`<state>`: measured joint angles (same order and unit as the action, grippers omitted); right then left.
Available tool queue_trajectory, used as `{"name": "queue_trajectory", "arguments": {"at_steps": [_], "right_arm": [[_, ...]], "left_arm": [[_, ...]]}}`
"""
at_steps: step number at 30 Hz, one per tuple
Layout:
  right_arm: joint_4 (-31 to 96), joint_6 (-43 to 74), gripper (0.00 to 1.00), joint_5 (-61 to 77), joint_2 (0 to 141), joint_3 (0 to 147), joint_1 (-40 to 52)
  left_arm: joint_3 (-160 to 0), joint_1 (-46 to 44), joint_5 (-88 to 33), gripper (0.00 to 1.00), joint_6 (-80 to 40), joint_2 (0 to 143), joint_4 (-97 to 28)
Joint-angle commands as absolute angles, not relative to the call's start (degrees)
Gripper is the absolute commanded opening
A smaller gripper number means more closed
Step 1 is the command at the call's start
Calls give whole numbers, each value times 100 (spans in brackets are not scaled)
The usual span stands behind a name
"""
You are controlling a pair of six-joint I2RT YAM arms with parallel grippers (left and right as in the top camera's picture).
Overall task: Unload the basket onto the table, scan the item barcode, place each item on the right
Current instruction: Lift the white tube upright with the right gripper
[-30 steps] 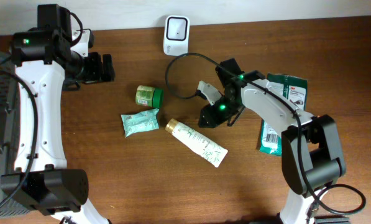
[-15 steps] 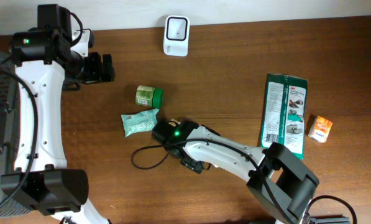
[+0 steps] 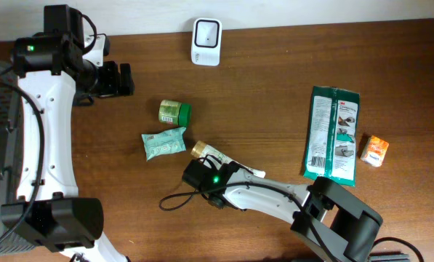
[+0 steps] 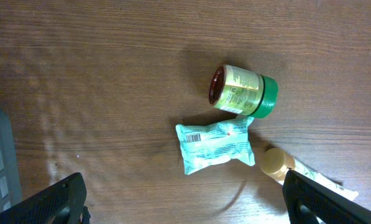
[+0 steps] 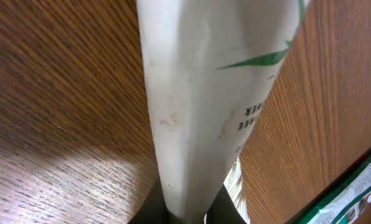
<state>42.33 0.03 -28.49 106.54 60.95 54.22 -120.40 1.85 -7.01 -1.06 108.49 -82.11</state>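
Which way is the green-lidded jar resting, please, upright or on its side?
On its side: the green-lidded jar shows its label lengthwise, lid at one end, dark base at the other.

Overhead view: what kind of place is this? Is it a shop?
Probably a lab bench staged like a shop checkout: a white scanner, and packaged goods such as a white tube and a green-lidded jar, on a wooden table.
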Motion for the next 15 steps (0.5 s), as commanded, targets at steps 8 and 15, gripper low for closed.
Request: {"name": "queue_trajectory", "arguments": {"at_steps": [8, 15], "right_arm": [[5157, -390, 4, 3892, 9998, 7275, 2550], [4547, 56, 4, 4792, 11380, 7142, 1706]], "left_arm": [[-12068, 215, -722, 99, -38, 10798, -8215], [-12068, 215, -720, 99, -38, 10798, -8215]]}}
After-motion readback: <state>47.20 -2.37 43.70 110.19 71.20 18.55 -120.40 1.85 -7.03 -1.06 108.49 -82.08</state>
